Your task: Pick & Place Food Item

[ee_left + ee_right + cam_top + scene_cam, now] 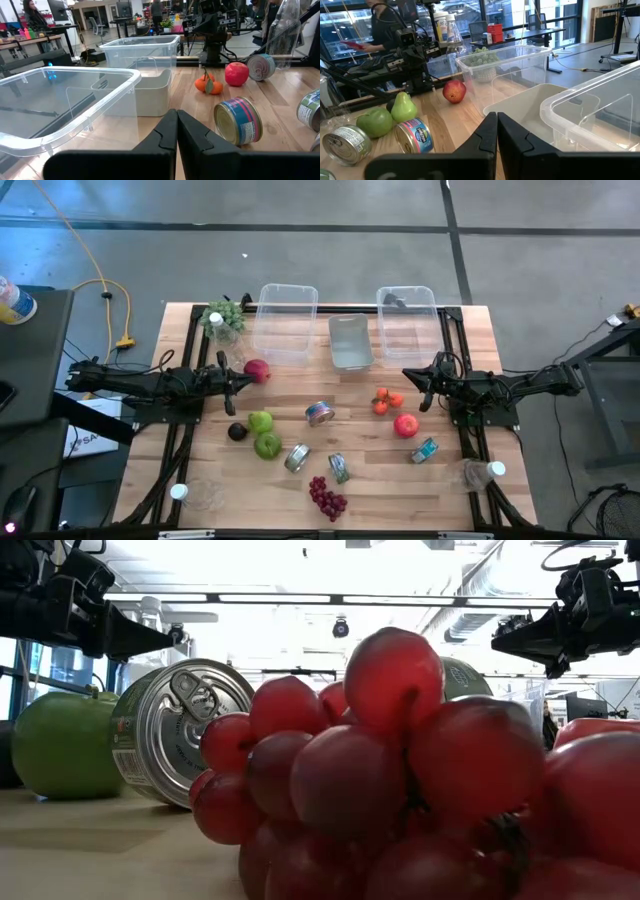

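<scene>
Food lies spread over the wooden table: a red apple (257, 370), a green pear (260, 421), a green apple (267, 445), a dark fruit (237, 431), red grapes (327, 498), tangerines (387, 400), a second red apple (405, 424) and several cans, one of them (320, 413) near the middle. My left gripper (232, 383) hovers shut at the table's left side, just short of the red apple (454, 91). My right gripper (422, 390) hovers shut at the right side, beside the tangerines (207, 83). Both point level toward the table's middle and hold nothing.
Two clear bins (285, 320) (407, 315) stand at the far edge with a pale tray (350, 340) between them. A potted green plant sits at the far left. Plastic bottles lie near the front corners (195, 493) (480, 472).
</scene>
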